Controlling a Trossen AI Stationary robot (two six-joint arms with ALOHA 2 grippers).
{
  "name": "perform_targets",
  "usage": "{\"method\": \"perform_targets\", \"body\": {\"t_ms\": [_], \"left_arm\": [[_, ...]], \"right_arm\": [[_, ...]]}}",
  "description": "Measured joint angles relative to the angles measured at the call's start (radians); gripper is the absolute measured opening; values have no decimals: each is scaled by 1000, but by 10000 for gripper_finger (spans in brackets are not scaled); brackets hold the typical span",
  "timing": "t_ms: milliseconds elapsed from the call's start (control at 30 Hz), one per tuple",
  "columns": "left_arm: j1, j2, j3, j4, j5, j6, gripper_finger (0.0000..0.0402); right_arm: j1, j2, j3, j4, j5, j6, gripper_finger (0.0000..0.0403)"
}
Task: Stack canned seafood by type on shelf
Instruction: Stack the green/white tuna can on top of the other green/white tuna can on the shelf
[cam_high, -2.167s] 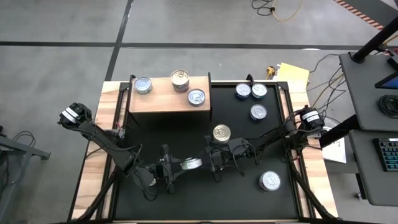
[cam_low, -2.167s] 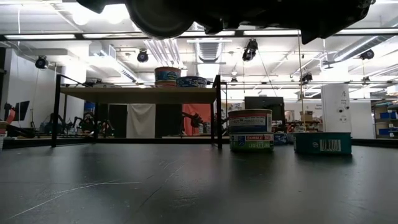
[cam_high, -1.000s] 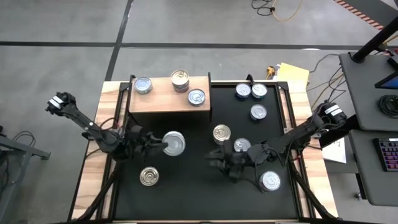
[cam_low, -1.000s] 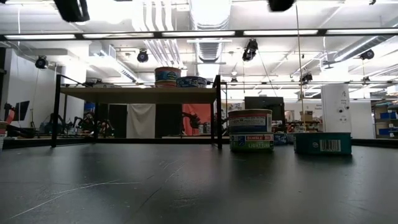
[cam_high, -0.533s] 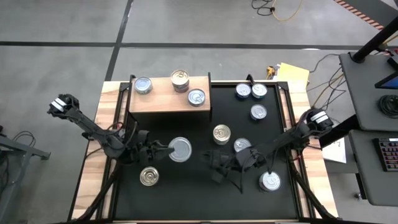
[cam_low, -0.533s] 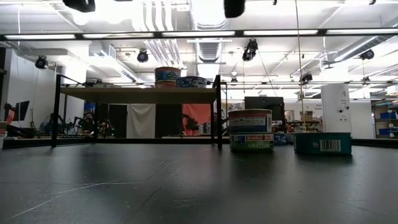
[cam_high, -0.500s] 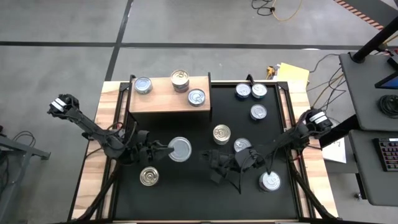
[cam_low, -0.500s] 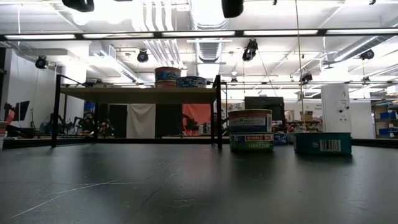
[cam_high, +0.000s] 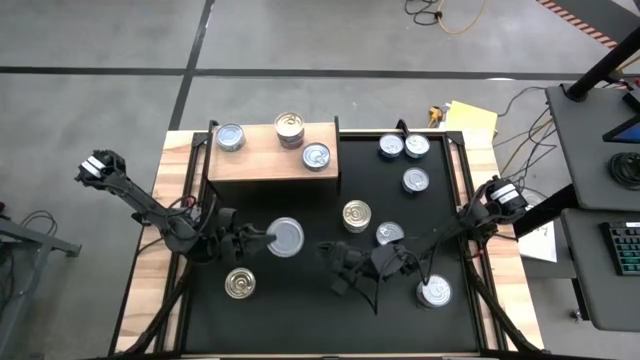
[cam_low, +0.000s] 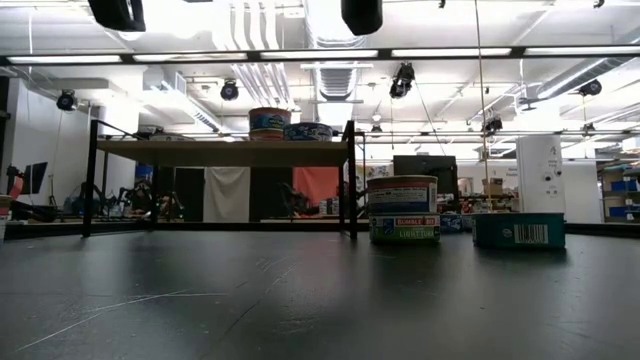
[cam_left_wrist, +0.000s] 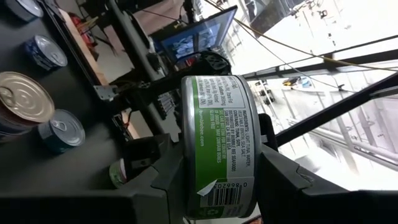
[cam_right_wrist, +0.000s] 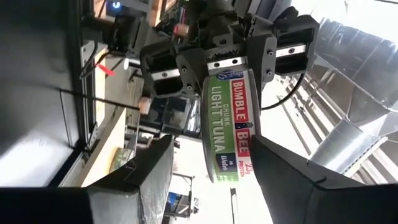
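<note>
My left tool grips a tuna can; right tool spread empty. Carry it level to the shelf.

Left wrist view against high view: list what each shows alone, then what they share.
Only the left wrist view: the green printed side label and barcode of the round metal tin clamped in the left gripper.
Only the high view: the light-brown wooden shelf carrying four tins, and a lone gold-topped tin on the black table nearer the left arm.
Both: the held tin, a silver disc from above, and the mid-table gold-topped tin with a blue-sided tin beside it.
</note>
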Motion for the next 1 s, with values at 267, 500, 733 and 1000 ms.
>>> {"method": "perform_targets", "body": {"t_ms": [267, 500, 733, 1000], "left_arm": [[1, -45, -40, -17, -29, 13, 126], [1, -58, -40, -9, -32, 28, 126], [0, -47, -40, -5, -33, 28, 126], [0, -46, -40, -4, -29, 54, 126]], "right_arm": [[-2, -1, 1, 11, 46, -21, 201], [-18, -1, 2, 7, 75, -37, 205], [-33, -1, 34, 6, 45, -25, 214], [-40, -1, 34, -6, -19, 27, 217]]}}
